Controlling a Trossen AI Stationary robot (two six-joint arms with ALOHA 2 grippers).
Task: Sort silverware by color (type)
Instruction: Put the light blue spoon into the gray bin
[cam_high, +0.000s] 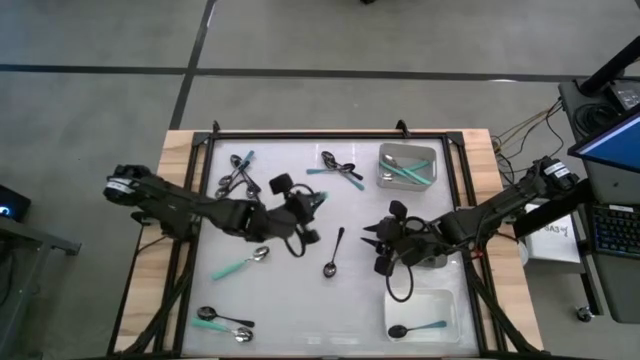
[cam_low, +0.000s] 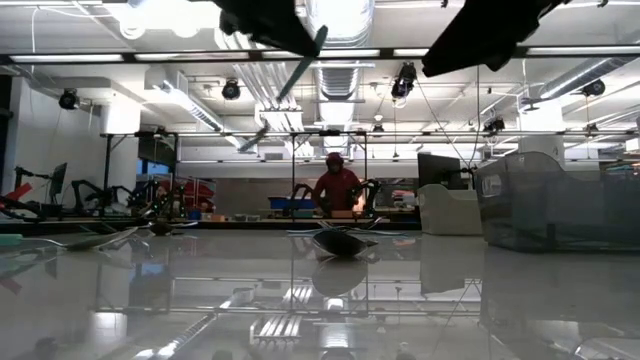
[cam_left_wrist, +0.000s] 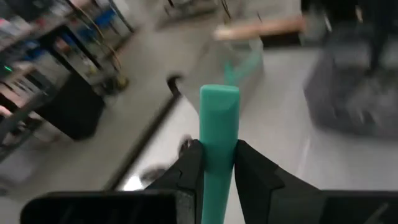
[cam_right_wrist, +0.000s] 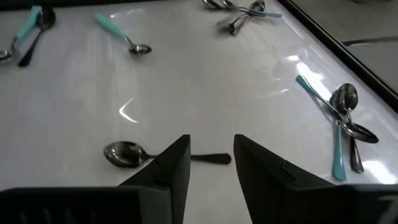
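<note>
My left gripper (cam_left_wrist: 217, 163) is clamped on a teal-handled spoon (cam_left_wrist: 219, 124) lifted over the table's (cam_high: 300, 290) middle; it feels light, stiff, slick, so I pinch the flat handle. Beyond, my right gripper (cam_right_wrist: 211, 163), fingers apart and empty, hovers by the all-black spoon (cam_high: 333, 254).

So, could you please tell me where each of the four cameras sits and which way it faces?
High view: overhead, straight down on the table; both arms show.
Low view: tabletop height, looking level into the room; arms enter from above.
Left wrist view: behind the left gripper, clamped on a teal-handled spoon.
Right wrist view: behind the open right gripper, facing the black spoon.
Shared: the black spoon appears in the high and right wrist views.
</note>
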